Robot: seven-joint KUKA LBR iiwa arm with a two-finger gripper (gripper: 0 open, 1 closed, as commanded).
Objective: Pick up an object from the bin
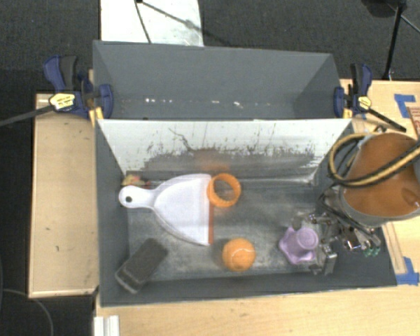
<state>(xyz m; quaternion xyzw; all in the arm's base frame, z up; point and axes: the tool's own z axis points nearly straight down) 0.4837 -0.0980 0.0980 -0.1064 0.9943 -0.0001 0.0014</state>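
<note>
Since the arm [381, 177] leans in from the right, the tool [322, 242] sits low at the lower right of the bin [266, 277], hard by a small purple thing [297, 243], likely lined up to grasp it, though I cannot tell whether it is apart or clamped.

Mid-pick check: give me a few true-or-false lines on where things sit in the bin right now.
1. The gripper is at the right end of the bin, beside the purple toy. True.
2. The orange ball lies on the white scoop. False: it lies on the bin floor, nearer the front than the scoop.
3. The orange ring sits at the scoop's wide edge. True.
4. The dark block lies against the back wall. False: it lies in the front left corner.
</note>
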